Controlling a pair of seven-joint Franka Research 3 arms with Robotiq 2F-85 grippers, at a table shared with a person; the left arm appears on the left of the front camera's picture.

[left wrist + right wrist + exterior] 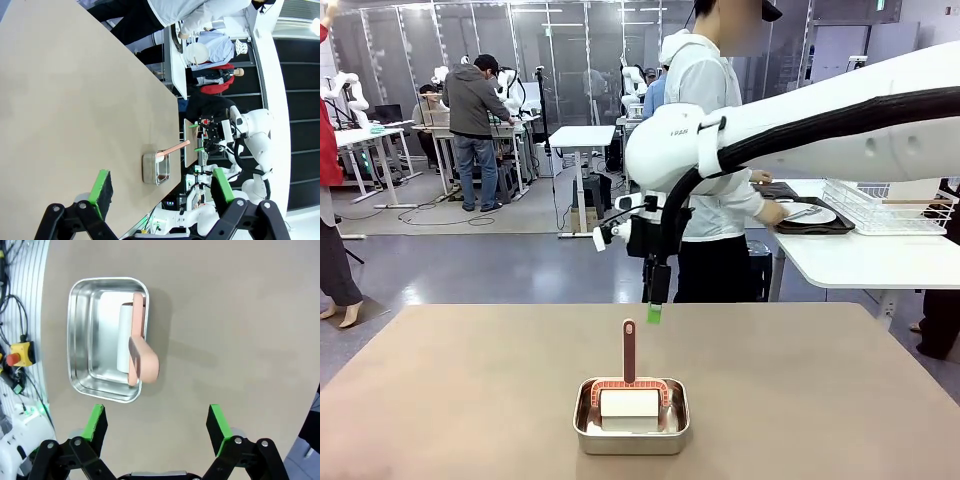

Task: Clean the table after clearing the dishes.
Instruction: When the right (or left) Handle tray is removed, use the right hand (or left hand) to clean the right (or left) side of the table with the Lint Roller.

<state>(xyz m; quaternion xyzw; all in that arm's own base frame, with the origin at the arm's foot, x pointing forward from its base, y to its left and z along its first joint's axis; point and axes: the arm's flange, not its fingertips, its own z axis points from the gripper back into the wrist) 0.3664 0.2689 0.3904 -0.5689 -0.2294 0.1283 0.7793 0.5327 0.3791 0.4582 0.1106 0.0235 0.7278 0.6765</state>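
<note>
Left gripper [160, 187]: jaws wide apart, nothing between them, poised above the table [60, 100]. Steel pan [631, 425]: stands at the middle of the table's near edge and holds a white roller [629, 403] with its pink handle upright. Right gripper [655, 305]: fingers point down over the surface, beyond the pan, jaws wide, empty. Plate [812, 213]: on a dark tray [820, 228] on the white side table [860, 260] at right, off the table; a person's hand [772, 212] rests at the tray.

White glossy right arm [880, 140], rounded joint casings, black cable [820, 126] running along it, black right gripper [156, 416], green pads [95, 421], pivot bolts.
</note>
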